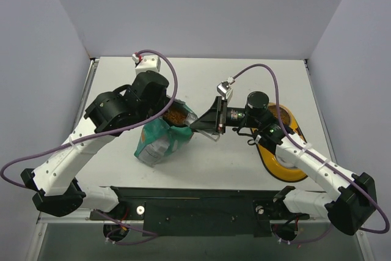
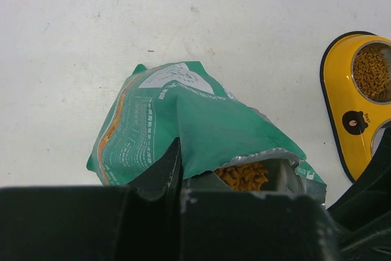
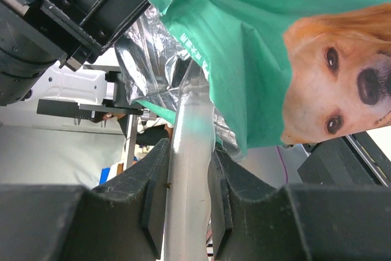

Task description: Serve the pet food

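Centre: crumpled teal-green foil bag (image 1: 157, 142), golden-brown kibble pellets (image 1: 177, 116) in its open mouth; right: yellow oval feeder (image 1: 275, 163).

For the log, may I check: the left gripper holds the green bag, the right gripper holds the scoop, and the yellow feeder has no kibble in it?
Not quite: the yellow feeder already holds kibble, as the left wrist view shows. The grips on the green bag and the scoop are as you say.
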You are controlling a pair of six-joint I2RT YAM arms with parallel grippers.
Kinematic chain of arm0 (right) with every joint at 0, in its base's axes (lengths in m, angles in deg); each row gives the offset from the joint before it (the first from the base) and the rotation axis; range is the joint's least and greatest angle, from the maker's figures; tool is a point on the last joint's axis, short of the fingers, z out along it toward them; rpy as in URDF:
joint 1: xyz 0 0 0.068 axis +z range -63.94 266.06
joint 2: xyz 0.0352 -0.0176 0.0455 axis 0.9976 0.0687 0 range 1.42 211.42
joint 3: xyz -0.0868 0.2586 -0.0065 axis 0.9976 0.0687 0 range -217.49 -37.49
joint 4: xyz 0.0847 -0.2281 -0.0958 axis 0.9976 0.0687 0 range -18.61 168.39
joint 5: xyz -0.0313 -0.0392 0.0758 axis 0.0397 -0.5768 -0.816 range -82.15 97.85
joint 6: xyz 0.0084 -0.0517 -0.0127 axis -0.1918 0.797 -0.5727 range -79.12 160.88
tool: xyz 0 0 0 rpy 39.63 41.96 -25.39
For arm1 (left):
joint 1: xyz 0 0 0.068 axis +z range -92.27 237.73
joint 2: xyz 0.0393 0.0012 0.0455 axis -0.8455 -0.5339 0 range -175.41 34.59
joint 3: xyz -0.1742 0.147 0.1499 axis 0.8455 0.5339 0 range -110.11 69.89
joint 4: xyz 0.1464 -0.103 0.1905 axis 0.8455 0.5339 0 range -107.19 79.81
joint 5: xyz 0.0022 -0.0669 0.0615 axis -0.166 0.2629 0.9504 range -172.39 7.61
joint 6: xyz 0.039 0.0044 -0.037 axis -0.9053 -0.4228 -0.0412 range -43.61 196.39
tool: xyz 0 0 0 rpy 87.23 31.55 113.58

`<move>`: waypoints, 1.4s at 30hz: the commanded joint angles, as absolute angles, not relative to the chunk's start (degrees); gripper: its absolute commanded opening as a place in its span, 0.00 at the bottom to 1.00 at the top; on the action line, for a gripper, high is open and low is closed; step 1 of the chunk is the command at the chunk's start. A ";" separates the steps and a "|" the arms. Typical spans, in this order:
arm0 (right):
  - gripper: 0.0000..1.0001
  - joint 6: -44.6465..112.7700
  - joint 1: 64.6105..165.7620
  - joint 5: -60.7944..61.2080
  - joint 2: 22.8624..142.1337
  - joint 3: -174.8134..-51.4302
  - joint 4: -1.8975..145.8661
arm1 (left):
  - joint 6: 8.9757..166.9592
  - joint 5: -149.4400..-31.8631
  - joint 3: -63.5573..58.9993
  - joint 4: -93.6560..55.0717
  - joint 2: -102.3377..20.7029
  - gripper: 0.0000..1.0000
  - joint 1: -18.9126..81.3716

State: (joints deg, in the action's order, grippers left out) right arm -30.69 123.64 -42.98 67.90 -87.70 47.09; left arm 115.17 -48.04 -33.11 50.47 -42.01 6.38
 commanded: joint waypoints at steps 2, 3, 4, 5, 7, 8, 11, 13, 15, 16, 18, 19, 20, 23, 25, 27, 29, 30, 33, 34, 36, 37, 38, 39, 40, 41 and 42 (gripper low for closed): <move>0.00 -30.04 124.12 -45.15 65.14 -88.64 39.50 | 115.32 -47.76 -37.34 35.20 -36.96 0.00 7.10; 0.00 -30.66 124.12 -45.24 64.79 -88.55 38.96 | 115.32 -47.85 -37.08 35.02 -36.52 0.00 7.19; 0.00 -31.54 124.12 -45.41 64.26 -88.47 38.87 | 115.41 -47.94 -36.72 34.93 -36.25 0.00 7.19; 0.00 -31.46 124.12 -45.33 63.30 -88.29 39.39 | 115.32 -48.02 -36.55 34.93 -36.16 0.00 7.28; 0.00 -30.06 123.94 -44.63 61.89 -88.11 41.85 | 115.41 -47.94 -36.19 34.93 -35.55 0.00 7.45; 0.00 -29.70 123.94 -44.36 62.15 -88.20 41.25 | 115.59 -47.68 -35.93 35.10 -35.29 0.00 7.54; 0.00 -35.73 124.20 -44.27 65.13 -87.77 34.06 | 116.20 -45.66 -35.93 35.54 -34.93 0.00 7.98; 0.00 -37.78 123.77 -44.80 63.57 -86.71 29.91 | 116.55 -44.95 -36.37 35.72 -34.67 0.00 8.16; 0.00 -29.41 123.41 -43.84 60.15 -87.32 40.75 | 116.73 -44.43 -36.46 35.63 -34.58 0.00 8.25; 0.00 -27.35 123.33 -43.31 59.69 -88.80 46.98 | 117.16 -44.33 -36.28 35.37 -34.49 0.00 8.25; 0.00 -29.86 123.50 -44.70 61.61 -88.82 42.52 | 117.95 -43.90 -36.11 35.28 -34.58 0.00 8.42; 0.00 -33.96 123.41 -45.15 61.97 -88.55 39.08 | 118.31 -43.37 -36.28 35.54 -34.67 0.00 8.42; 0.00 -34.96 123.15 -45.59 61.19 -88.12 36.70 | 119.09 -43.02 -36.28 35.72 -34.67 0.00 8.42; 0.00 -29.73 122.36 -45.33 57.76 -88.55 46.38 | 120.94 -40.65 -35.93 36.60 -34.41 0.00 8.42; 0.00 -30.91 122.44 -45.15 58.19 -88.64 43.82 | 121.65 -39.94 -35.67 36.51 -34.23 0.00 8.42; 0.00 -35.82 122.53 -45.76 60.04 -87.50 36.28 | 122.09 -39.68 -35.49 35.90 -34.14 0.00 8.51; 0.00 -37.17 122.10 -46.20 59.69 -87.15 35.96 | 122.44 -39.24 -35.58 35.64 -34.23 0.00 8.51; 0.00 -35.87 121.83 -46.12 58.56 -87.32 37.45 | 122.44 -38.97 -35.67 35.72 -34.23 0.00 8.51; 0.00 -33.13 121.83 -45.42 57.49 -88.02 42.20 | 123.32 -37.48 -36.37 36.86 -34.49 0.00 8.60; 0.00 -33.65 121.83 -45.33 57.49 -87.94 41.86 | 123.50 -36.87 -36.63 37.13 -34.49 0.00 8.60; 0.00 -34.18 121.74 -44.89 57.23 -87.85 41.15 | 124.11 -35.47 -37.33 38.27 -34.84 0.00 8.51; 0.00 -33.75 121.74 -44.54 56.79 -88.11 42.46 | 124.90 -34.85 -37.77 39.31 -34.93 0.00 8.60; 0.00 -32.70 121.48 -44.27 55.74 -88.29 43.78 | 125.34 -33.62 -37.95 40.02 -35.02 0.00 8.60; 0.00 -32.25 121.31 -44.10 55.12 -88.72 46.23 | 126.04 -32.83 -38.04 41.07 -35.11 0.00 8.60; 0.00 -31.55 120.87 -43.92 53.90 -88.90 48.51 | 126.39 -31.51 -38.13 42.30 -35.20 0.00 8.60; 0.00 -31.28 120.52 -43.75 53.37 -89.25 49.93 | 127.44 -30.89 -38.21 43.01 -35.37 0.00 8.69; 0.00 -30.67 119.64 -43.57 52.14 -89.34 50.99 | 127.97 -29.93 -38.30 44.23 -35.46 0.00 8.69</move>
State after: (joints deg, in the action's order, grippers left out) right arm -33.56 121.57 -44.31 56.88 -85.91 48.36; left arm 123.83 -41.53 -32.06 52.66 -39.23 8.45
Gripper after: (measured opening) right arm 0.230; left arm 0.031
